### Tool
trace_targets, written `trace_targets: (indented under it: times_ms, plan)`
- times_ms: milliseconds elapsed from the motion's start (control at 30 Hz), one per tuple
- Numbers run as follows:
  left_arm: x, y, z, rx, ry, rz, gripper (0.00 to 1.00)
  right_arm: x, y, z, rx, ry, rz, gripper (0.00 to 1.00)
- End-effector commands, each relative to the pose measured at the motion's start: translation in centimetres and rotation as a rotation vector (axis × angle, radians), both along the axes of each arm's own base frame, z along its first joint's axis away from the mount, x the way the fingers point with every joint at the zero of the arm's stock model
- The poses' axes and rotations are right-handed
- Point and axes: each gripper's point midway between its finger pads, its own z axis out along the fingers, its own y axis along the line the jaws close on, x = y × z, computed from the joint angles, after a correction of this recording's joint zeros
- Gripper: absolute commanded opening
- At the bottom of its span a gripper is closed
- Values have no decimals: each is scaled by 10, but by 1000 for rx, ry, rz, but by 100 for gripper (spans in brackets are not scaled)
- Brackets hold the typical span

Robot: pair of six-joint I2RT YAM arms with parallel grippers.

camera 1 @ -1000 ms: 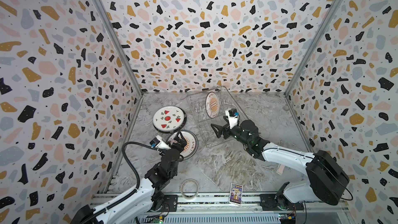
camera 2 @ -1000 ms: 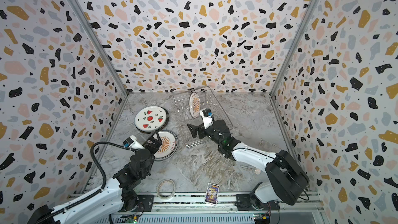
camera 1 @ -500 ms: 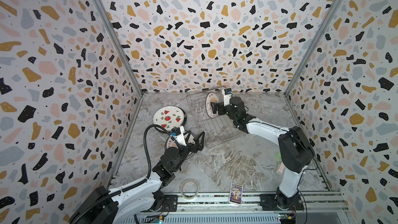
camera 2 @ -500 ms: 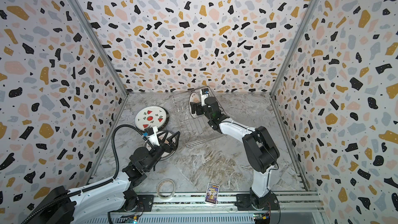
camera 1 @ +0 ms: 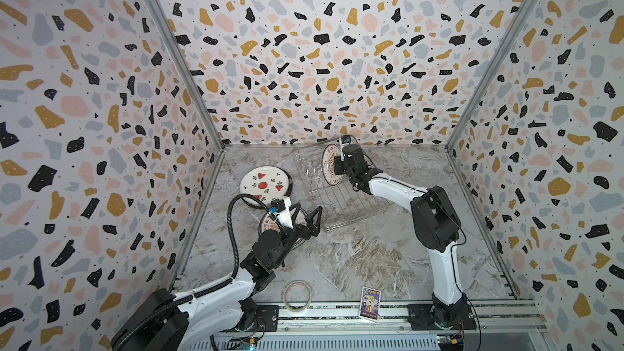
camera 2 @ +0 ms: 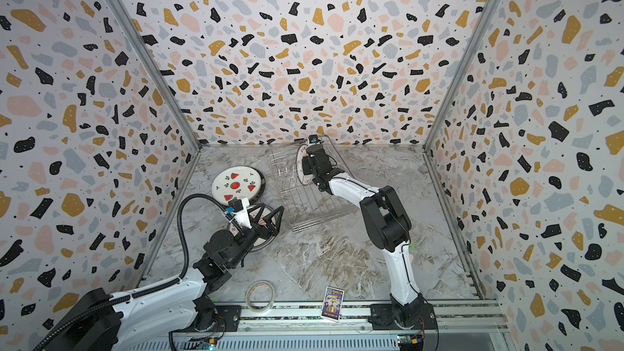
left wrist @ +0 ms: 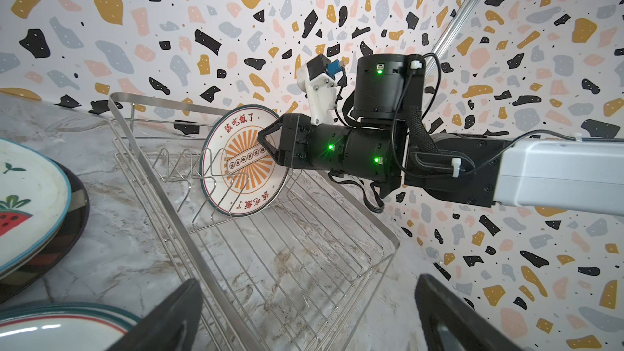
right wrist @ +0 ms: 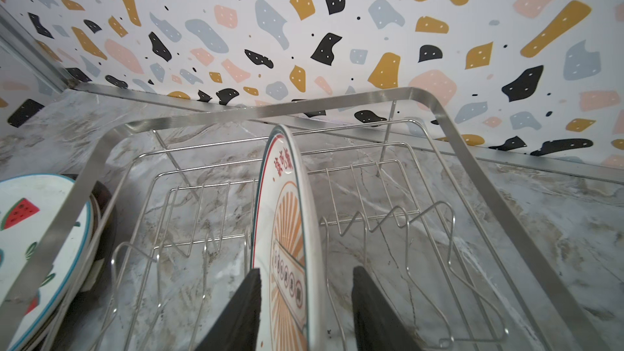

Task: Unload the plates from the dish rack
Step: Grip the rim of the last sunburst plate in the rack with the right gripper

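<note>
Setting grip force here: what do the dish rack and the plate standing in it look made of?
The dish rack looks like stainless steel: thin silver wires and a brushed, reflective flat rim. The sunburst plate looks like glazed ceramic, glossy white with printed orange rays, though melamine cannot be ruled out.

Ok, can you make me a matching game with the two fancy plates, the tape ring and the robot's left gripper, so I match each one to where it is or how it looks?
Things:
1. sunburst plate
2. watermelon plate
3. tape ring
4. left gripper

Places or states:
a. lying flat near the colourful card
b. standing on edge in the dish rack
c. wide open, holding nothing
d. lying flat on top of a dark plate

Pairs: 1-b, 2-d, 3-a, 4-c.
</note>
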Motion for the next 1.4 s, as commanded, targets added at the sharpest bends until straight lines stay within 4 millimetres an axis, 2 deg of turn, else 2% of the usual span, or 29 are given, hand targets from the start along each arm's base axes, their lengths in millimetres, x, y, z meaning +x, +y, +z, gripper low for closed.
trace_targets:
  times_ms: [0,267,433,667,900,1067,1367]
  plan:
    - [-1,2,12,-20,-50,4,100,1,-3,15,-38,-18,-43,42]
    - [4,6,11,2,-32,44,100,1,-4,12,-39,-29,-52,33]
    - [3,17,7,-2,-22,88,100,2,-4,6,-53,-28,-59,26]
    - [1,28,9,-21,-28,127,100,0,-2,9,-81,-56,-78,21]
    - [-1,34,7,-39,-22,149,100,-3,-2,27,-68,-90,-72,17]
    - [-3,35,8,-66,-21,142,100,-12,-4,42,-61,-128,-80,15]
    - [-9,43,12,-115,-33,153,100,-34,-12,88,-34,-227,-100,13]
